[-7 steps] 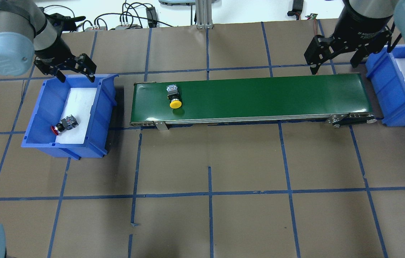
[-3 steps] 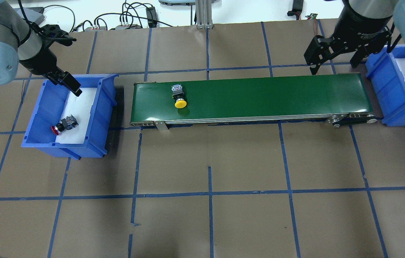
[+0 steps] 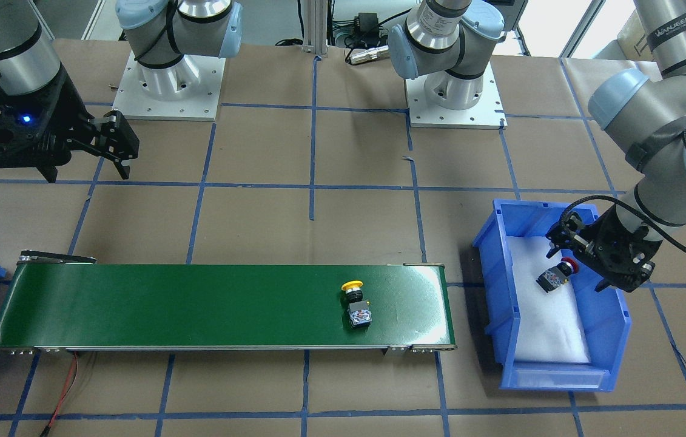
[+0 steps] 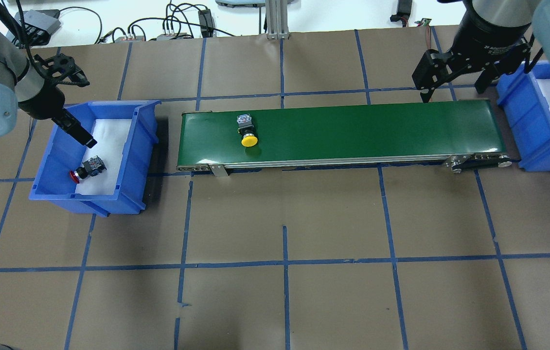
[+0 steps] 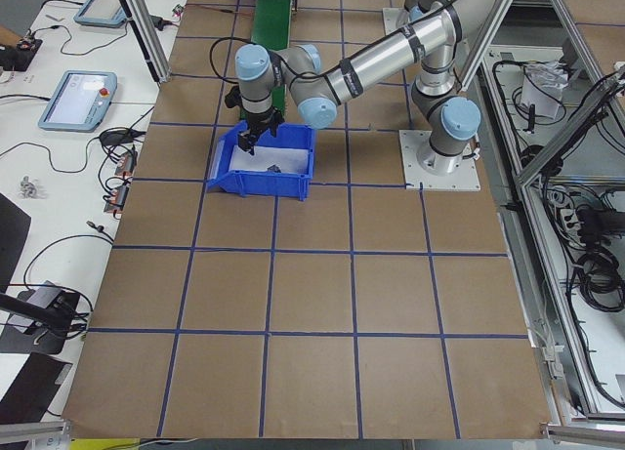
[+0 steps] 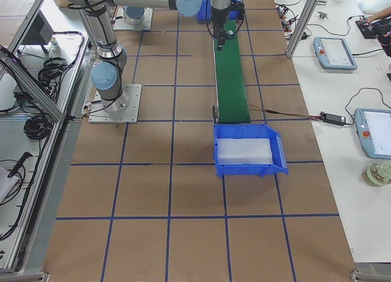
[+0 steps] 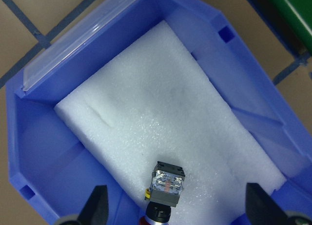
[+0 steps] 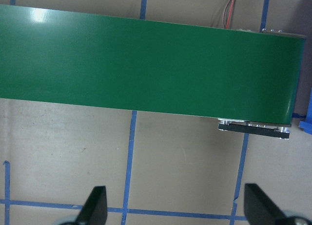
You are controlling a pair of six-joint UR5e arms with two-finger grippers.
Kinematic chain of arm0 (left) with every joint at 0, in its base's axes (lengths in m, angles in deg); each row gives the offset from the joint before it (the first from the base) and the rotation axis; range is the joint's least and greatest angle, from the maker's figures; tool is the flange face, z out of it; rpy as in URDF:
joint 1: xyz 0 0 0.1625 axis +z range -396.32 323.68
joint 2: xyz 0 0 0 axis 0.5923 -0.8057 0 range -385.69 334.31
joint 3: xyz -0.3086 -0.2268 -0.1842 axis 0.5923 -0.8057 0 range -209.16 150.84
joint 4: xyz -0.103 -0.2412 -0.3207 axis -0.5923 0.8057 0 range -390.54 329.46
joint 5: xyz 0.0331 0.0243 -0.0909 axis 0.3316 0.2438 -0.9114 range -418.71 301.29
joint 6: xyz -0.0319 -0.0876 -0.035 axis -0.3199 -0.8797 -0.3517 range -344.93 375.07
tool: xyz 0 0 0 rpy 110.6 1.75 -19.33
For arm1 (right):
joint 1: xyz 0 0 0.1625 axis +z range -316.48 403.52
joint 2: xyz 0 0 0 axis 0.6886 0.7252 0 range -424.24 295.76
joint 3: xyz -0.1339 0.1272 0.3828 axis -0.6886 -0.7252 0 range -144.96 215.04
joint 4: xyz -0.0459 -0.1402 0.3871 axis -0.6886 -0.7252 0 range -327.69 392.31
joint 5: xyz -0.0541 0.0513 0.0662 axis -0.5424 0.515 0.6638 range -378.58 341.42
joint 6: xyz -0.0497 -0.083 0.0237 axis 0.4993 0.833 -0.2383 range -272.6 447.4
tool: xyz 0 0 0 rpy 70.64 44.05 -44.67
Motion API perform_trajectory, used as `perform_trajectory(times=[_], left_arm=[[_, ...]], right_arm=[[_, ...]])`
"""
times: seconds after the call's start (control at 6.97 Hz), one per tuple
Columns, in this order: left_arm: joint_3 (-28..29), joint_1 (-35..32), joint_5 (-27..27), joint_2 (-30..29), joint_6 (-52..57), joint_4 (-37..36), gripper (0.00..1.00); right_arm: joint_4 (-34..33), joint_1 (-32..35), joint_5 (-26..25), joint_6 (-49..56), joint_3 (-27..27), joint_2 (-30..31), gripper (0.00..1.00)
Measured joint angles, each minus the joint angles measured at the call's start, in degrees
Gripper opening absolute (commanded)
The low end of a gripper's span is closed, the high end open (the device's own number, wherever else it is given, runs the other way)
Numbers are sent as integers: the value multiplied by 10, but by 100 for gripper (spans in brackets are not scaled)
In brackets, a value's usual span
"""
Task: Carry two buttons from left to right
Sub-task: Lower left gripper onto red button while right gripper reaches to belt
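Note:
The yellow button [image 4: 248,133] lies on its side on the green conveyor belt [image 4: 362,131], near the belt's left end; it also shows in the front view [image 3: 355,301]. The red button [image 4: 87,169] lies on white foam in the left blue bin [image 4: 131,160]. My left gripper [image 3: 582,267] is open and hangs above that bin, over the red button [image 7: 165,191], its fingers [image 7: 100,208] clear of it on either side. My right gripper [image 4: 452,90] is open and empty, behind the belt's right end.
A second blue bin [image 4: 523,126] with white foam stands past the belt's right end and holds nothing visible. Cables and boxes lie along the table's back edge. Brown paper with blue tape lines covers the table [image 4: 284,243].
The yellow button has travelled a little to the right on the belt. My left gripper has turned and moved from the bin's back rim a little lower, still above the bin, toward the red button. The right gripper has barely moved.

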Motion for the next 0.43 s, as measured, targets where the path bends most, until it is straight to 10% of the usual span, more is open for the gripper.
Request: perform_trajectory(times=[0.43], left_arm=[[-84, 3, -1, -1, 20, -121, 100]], right_arm=[[0, 0, 1, 0, 0, 0, 100]])
